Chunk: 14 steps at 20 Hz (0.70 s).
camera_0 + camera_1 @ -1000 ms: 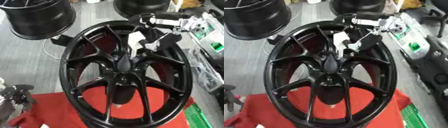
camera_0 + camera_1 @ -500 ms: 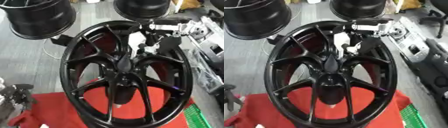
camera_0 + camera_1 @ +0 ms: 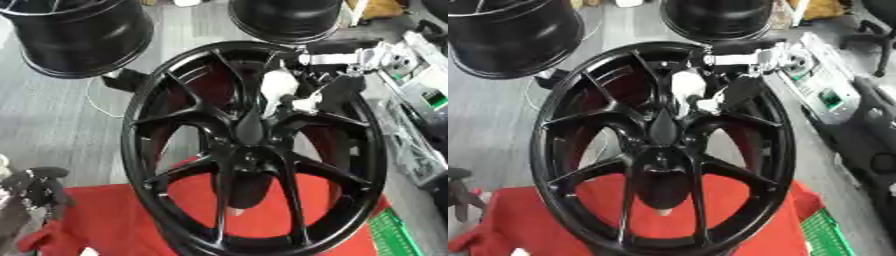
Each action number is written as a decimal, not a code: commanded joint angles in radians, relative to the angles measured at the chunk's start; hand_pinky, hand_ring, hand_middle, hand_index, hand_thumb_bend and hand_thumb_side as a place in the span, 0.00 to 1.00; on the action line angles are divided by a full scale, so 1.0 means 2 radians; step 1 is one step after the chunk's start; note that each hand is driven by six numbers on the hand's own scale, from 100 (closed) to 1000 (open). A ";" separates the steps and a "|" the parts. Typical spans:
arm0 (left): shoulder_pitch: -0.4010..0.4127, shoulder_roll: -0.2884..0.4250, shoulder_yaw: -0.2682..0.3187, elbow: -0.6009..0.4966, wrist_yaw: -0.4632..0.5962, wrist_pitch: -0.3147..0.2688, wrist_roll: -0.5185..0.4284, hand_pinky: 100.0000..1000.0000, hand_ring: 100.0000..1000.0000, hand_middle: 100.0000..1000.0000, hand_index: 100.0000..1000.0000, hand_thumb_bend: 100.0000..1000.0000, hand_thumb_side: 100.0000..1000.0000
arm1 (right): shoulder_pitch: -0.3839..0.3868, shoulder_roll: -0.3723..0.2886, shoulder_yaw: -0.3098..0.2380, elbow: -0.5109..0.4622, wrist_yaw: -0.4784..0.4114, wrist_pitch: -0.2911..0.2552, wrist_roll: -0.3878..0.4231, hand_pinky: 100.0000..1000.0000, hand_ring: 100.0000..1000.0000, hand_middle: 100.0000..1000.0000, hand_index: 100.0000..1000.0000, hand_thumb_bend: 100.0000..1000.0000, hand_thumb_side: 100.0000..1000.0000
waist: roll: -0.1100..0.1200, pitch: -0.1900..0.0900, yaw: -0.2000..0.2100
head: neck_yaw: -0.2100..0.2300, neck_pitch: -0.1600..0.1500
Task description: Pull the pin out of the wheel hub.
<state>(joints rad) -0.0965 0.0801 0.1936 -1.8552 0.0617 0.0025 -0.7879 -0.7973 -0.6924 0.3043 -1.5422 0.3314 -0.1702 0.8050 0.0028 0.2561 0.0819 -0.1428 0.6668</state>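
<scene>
We are looking down at a black hub [image 3: 254, 150] that is standing on a red cloth [image 3: 122, 225], with its spokes meeting at a dark centre a little above the middle of the view. Our right hand [image 3: 302, 92] is reaching in from the far right, over the hub's far rim, and its white and black fingers [image 3: 689, 87] are lying against the spokes just far-right of the centre. We are seeing those fingers curled down among the spokes, but we cannot tell whether they are grasping anything. The pin itself is not showing clearly to us; a small pale piece [image 3: 707, 104] is sitting at the fingertips, touching the spoke, and we cannot say whether that is the pin or part of the hand. Our left hand [image 3: 35, 187] is resting at the near left edge, well apart from the hub, with its dark fingers loosely bent and holding nothing. Two more black rims [image 3: 83, 35] are standing on the grey floor at the far left and far centre. A green crate [image 3: 394, 237] is showing at the near right corner.
</scene>
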 commanded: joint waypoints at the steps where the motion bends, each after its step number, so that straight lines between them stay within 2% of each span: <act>1: -0.005 0.010 -0.001 -0.007 0.001 0.000 0.001 0.56 0.29 0.39 0.74 0.00 0.91 | -0.005 -0.017 -0.006 -0.007 0.001 0.000 -0.007 0.17 0.29 0.78 0.88 0.00 0.24 | -0.001 -0.009 0.001 | 0.000 0.000; 3: -0.005 0.010 -0.001 -0.008 0.000 0.000 0.001 0.56 0.29 0.39 0.74 0.00 0.91 | -0.005 -0.018 -0.007 -0.005 0.001 0.000 -0.014 0.16 0.29 0.77 0.88 0.00 0.19 | -0.001 -0.007 0.002 | -0.001 -0.001; 7: -0.005 0.009 -0.002 -0.008 0.000 -0.001 0.001 0.56 0.29 0.39 0.74 0.00 0.91 | -0.005 -0.020 -0.010 0.000 0.001 -0.001 -0.028 0.14 0.28 0.73 0.86 0.00 0.17 | -0.001 -0.006 0.006 | -0.002 -0.002; 11: -0.005 0.009 -0.002 -0.008 -0.001 -0.002 0.000 0.56 0.29 0.39 0.74 0.00 0.91 | -0.006 -0.022 -0.012 0.003 -0.002 -0.004 -0.045 0.14 0.28 0.57 0.80 0.00 0.16 | 0.000 -0.004 0.008 | -0.003 -0.002; 14: -0.005 0.008 -0.002 -0.008 -0.001 -0.002 0.000 0.56 0.29 0.39 0.74 0.00 0.91 | -0.006 -0.024 -0.014 0.003 -0.003 -0.007 -0.062 0.16 0.31 0.53 0.70 0.00 0.14 | 0.000 -0.004 0.009 | -0.003 -0.001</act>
<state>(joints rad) -0.0975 0.0801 0.1934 -1.8552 0.0616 0.0023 -0.7880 -0.7917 -0.7039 0.2957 -1.5321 0.3289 -0.1826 0.6990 0.0031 0.2619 0.0975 -0.1463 0.6667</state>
